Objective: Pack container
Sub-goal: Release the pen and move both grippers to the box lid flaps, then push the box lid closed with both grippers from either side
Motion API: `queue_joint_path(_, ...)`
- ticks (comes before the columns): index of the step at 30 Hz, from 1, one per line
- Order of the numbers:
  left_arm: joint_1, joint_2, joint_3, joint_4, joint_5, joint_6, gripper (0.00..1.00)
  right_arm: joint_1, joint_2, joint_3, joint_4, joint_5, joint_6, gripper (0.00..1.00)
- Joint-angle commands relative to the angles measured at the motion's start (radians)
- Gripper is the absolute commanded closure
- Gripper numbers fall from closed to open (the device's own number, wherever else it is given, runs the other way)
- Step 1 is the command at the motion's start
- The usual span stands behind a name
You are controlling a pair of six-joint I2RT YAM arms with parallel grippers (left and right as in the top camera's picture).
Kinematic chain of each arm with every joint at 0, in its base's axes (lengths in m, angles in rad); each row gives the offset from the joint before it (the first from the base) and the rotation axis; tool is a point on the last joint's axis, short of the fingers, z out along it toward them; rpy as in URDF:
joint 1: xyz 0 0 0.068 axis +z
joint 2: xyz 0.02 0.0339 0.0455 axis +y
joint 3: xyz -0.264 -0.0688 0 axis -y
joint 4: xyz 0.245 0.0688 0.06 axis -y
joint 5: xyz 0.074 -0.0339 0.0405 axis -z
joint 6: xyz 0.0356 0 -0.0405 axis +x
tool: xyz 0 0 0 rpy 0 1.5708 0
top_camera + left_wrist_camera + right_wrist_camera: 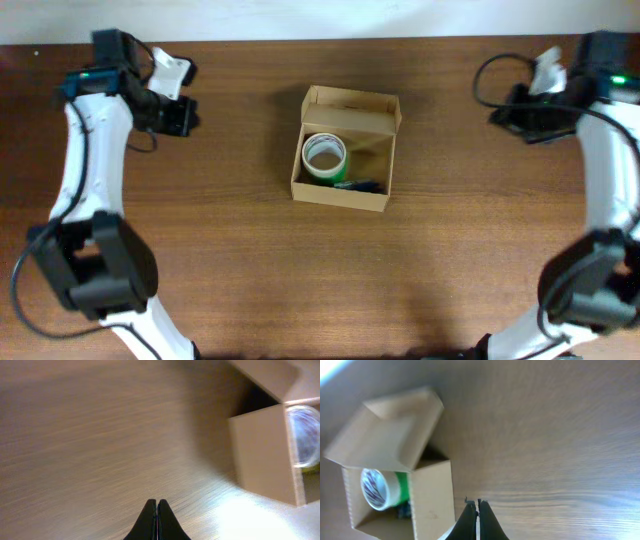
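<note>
The box [352, 118] sat in the middle of the table [230, 220] with its lid flap open and a green tape roll [324, 154] inside, seemingly packed and awaiting closing. The left gripper [157, 502] and right gripper [472, 502] were each pinched together on nothing, on the move but still well apart from it.

The container [340, 197] is sitting in the middle of the table [250, 250], its flap lid [352, 110] opening toward the far side. A tape roll [324, 153] is lying inside, at the left. Just beside it, toward the near wall, perhaps a second small item [358, 185] is lying. The left gripper [157, 505] and right gripper [478, 505] are well apart, one on each side.
</note>
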Motion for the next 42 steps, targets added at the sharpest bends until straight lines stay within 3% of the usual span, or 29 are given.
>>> queue_joint_path(1,-0.018,0.069,-0.008,0.023,0.254,-0.053,0.98,0.034,0.092,-0.019,0.006,-0.099,0.006,0.96)
queue_joint_path(8,-0.051,0.165,-0.008,0.143,0.255,-0.23,0.98,0.103,0.285,-0.019,0.089,-0.323,-0.012,0.96)
queue_joint_path(14,-0.068,0.169,-0.008,0.174,0.254,-0.259,0.98,0.195,0.391,-0.019,0.214,-0.478,-0.012,0.96)
queue_joint_path(21,-0.07,0.173,-0.008,0.183,0.254,-0.264,0.98,0.249,0.394,-0.01,0.307,-0.48,0.003,0.96)
queue_joint_path(33,-0.149,0.285,-0.008,0.415,0.308,-0.544,0.95,0.246,0.394,-0.01,0.334,-0.48,0.012,0.96)
queue_joint_path(42,-0.202,0.389,-0.008,0.535,0.341,-0.671,0.97,0.248,0.394,-0.01,0.348,-0.507,0.011,0.96)
